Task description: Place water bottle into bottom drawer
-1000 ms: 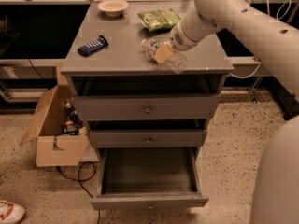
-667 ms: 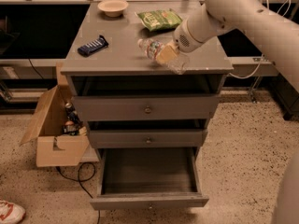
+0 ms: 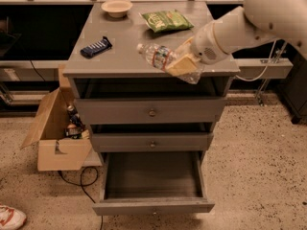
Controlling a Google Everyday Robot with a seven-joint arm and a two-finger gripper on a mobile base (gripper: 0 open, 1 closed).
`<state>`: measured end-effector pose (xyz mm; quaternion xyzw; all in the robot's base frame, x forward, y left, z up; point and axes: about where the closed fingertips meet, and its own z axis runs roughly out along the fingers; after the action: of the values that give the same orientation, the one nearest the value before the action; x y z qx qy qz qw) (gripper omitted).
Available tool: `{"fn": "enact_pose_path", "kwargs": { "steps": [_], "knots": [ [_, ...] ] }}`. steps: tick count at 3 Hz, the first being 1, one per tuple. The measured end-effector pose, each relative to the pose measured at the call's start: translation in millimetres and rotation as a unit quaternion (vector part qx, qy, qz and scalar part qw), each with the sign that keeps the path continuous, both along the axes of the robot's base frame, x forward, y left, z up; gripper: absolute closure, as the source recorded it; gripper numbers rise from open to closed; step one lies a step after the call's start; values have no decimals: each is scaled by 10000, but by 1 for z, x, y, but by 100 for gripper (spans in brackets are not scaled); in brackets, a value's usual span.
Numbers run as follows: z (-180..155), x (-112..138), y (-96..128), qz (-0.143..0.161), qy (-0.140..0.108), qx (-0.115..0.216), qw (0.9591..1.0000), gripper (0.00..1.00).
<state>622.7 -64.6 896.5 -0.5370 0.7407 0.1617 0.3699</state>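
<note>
So the gripper (image 3: 182,65) is at about 4 o'clock on the bench (image 3: 120,47) top, right by the front edge, with the arm (image 3: 240,25) coming in from 2 o'clock. The tan fingers (image 3: 178,67) are pinching the bottle (image 3: 156,55) around its lower half. The bottle's tilted, cap pointing toward 10 o'clock, and the fat end sticks out past the front edge. Can't tell if it's touching the top or not.

The bottom drawer (image 3: 153,207) is pulled open, straight down at 6 o'clock from the bottle; the two drawers above are open a little.

Other stuff on top: bowl (image 3: 117,7) at 11 o'clock, chip bag (image 3: 165,19) at 1, snack bar (image 3: 96,47) at 9. An open box (image 3: 55,152) sits on the floor at the bench's 8 o'clock.
</note>
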Motion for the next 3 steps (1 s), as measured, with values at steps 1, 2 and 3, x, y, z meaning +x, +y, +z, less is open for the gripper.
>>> {"fn": "enact_pose_path", "kwargs": {
  "steps": [1, 2, 3],
  "knots": [
    [-18, -48, -3, 624, -319, 58, 9975, 100],
    [-18, -48, -3, 623, -318, 58, 9975, 100],
    [-64, -62, 3, 947, 31, 180, 9953, 100]
  ]
}}
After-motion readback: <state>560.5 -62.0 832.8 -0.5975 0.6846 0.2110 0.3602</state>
